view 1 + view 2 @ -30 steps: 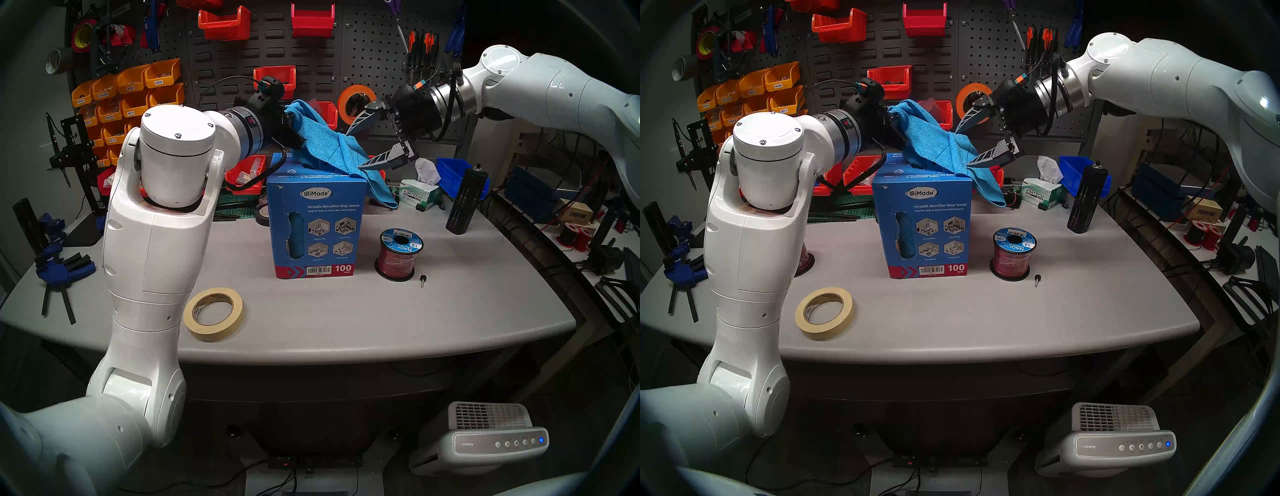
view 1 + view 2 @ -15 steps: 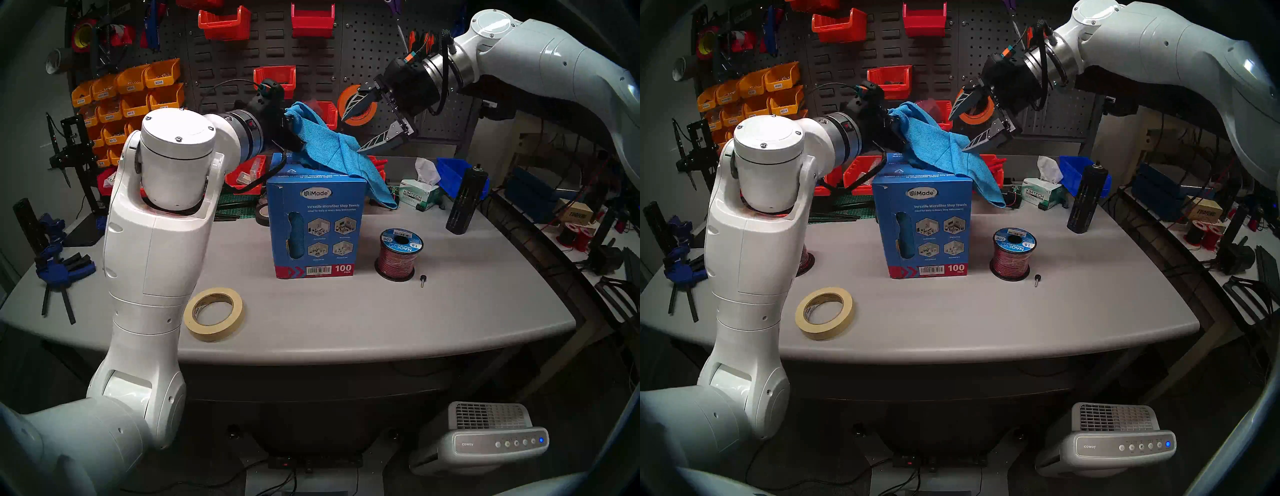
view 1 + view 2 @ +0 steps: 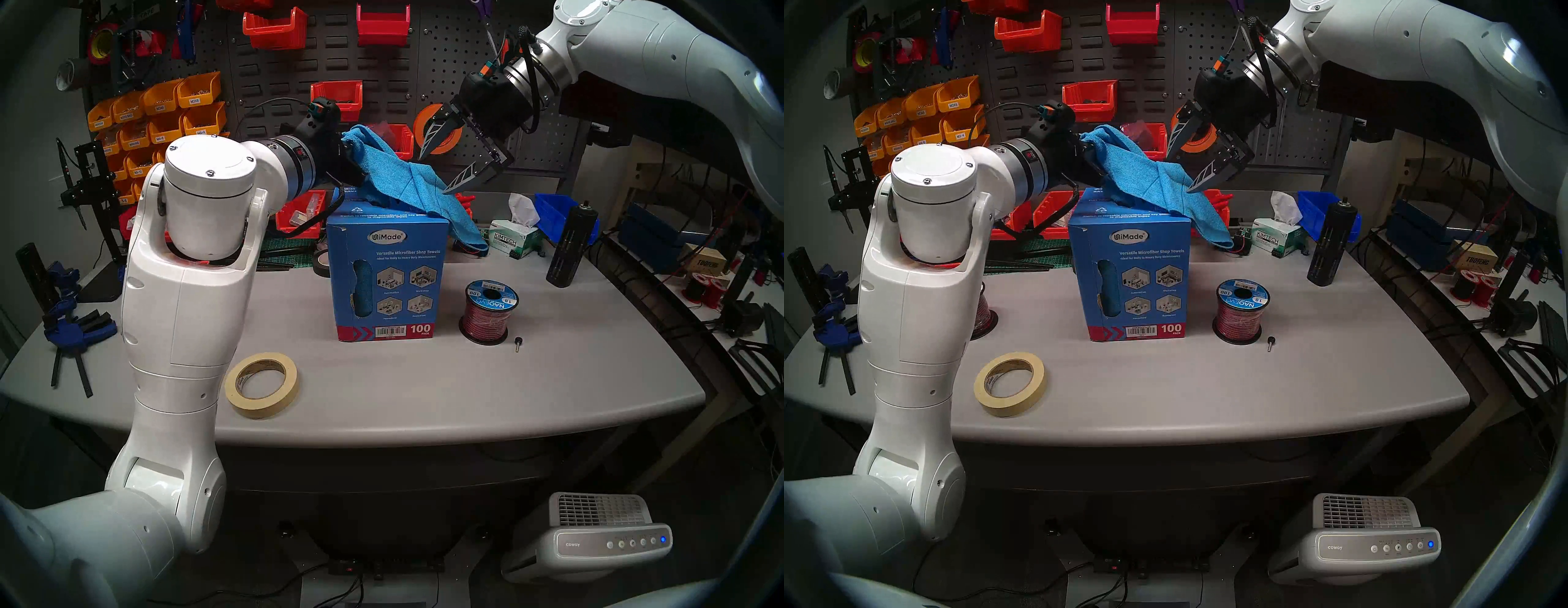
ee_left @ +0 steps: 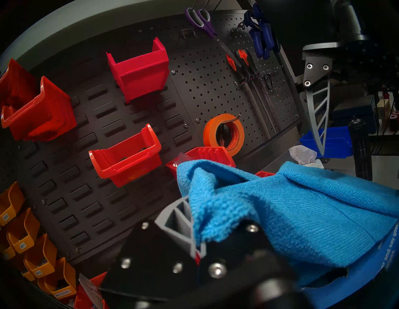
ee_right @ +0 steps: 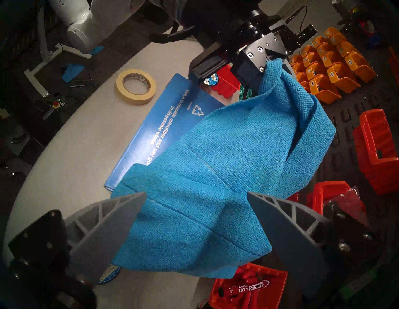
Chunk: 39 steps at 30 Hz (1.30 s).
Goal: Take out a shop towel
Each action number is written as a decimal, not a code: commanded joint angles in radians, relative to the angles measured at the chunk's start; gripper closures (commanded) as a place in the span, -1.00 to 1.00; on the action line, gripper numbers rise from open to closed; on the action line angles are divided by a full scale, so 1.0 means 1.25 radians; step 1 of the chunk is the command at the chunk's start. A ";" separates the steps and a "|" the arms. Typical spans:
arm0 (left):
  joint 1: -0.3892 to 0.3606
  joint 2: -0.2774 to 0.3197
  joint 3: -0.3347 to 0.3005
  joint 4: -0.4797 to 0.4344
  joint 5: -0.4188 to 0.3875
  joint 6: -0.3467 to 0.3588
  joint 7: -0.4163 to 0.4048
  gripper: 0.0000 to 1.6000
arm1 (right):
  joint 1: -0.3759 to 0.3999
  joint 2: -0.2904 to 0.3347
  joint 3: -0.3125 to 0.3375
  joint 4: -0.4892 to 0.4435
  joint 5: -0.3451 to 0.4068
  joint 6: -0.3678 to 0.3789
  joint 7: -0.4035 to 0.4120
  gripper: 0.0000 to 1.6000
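The shop towel [image 3: 407, 187] is a bright blue cloth. One corner is pinched in my left gripper [image 3: 350, 142], which is shut on it behind and above the blue carton [image 3: 390, 276]. From there the towel [image 5: 216, 161] drapes across the carton top [image 5: 168, 112] and hangs off its far right edge. Whether any of it still sits in the carton's opening I cannot tell. My right gripper [image 3: 432, 175] points down at the towel's middle from the right, open, its fingers [image 5: 121, 218] straddling the cloth without pinching it. In the left wrist view the towel [image 4: 280, 205] covers one finger.
A masking tape roll [image 3: 261, 385] lies front left, and a red wire spool [image 3: 488, 312] and a small black knob [image 3: 517, 343] lie right of the carton. A Kimtech tissue carton [image 3: 513, 240] and a black cylinder [image 3: 570, 246] stand back right. Red bins [image 3: 301, 214] and the pegboard [image 3: 271, 68] are close behind.
My right arm has risen a little and turned its open gripper, now tilted down over the towel. My left gripper has shifted slightly left with the towel.
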 commanded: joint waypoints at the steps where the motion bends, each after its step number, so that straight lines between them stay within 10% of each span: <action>1: -0.015 0.004 -0.015 -0.028 -0.002 -0.010 0.001 1.00 | 0.029 -0.032 -0.003 0.051 -0.011 0.019 0.009 -1.00; 31: 0.015 0.022 -0.035 -0.054 -0.017 -0.010 -0.001 1.00 | -0.049 -0.089 -0.027 0.143 -0.054 0.022 0.009 -1.00; 34: 0.017 0.024 -0.036 -0.055 -0.019 -0.010 -0.001 1.00 | -0.053 -0.089 -0.027 0.150 -0.055 0.021 0.009 -0.84; 37: 0.019 0.025 -0.036 -0.056 -0.022 -0.010 0.000 1.00 | -0.057 -0.090 -0.026 0.157 -0.055 0.019 0.009 -0.02; 39: 0.020 0.025 -0.036 -0.057 -0.023 -0.010 -0.001 1.00 | -0.060 -0.090 -0.026 0.161 -0.055 0.018 0.009 0.15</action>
